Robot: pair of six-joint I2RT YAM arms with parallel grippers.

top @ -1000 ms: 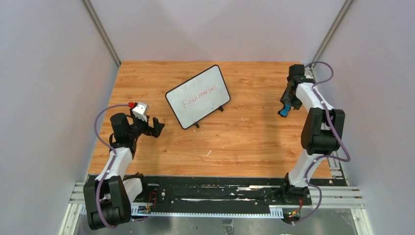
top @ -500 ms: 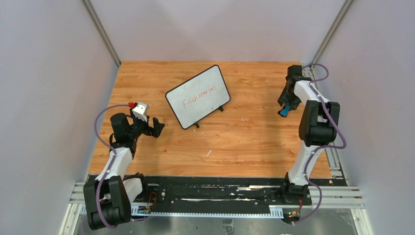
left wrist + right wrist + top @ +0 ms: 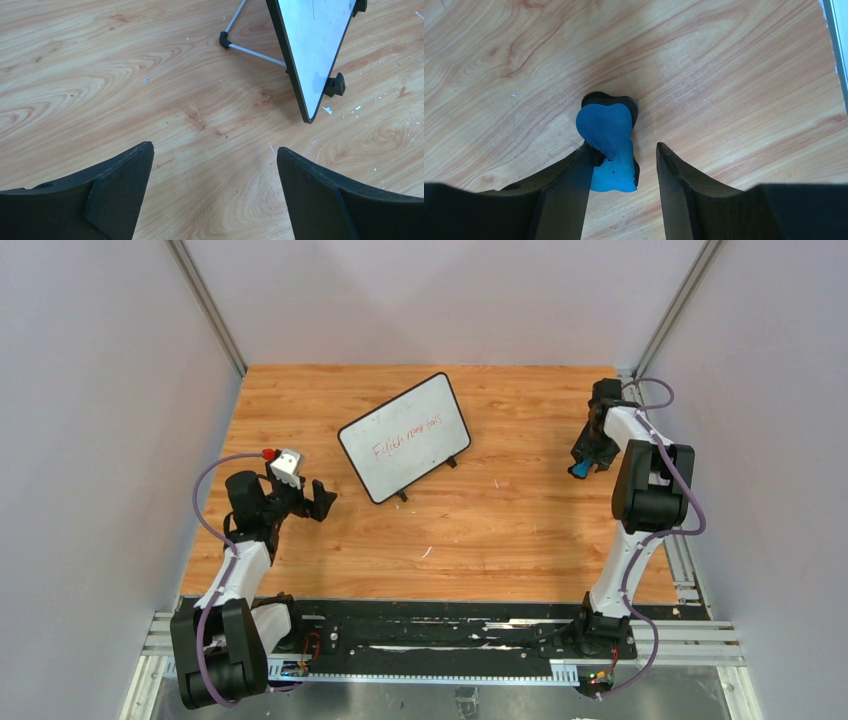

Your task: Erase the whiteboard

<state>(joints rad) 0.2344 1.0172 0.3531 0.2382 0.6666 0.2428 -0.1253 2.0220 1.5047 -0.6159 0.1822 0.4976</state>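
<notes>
Top view: the whiteboard [image 3: 405,437] stands tilted on its small black feet at the centre of the wooden table [image 3: 500,525], red handwriting on its face. The left gripper [image 3: 303,496] hovers near the table's left edge, well apart from the board, its jaws spread wide. Right wrist view: the right gripper [image 3: 623,146], at the table's right edge, straddles a blue eraser [image 3: 606,130]. One finger touches the eraser; a gap separates it from the other, so the jaws are not pinching it.
</notes>
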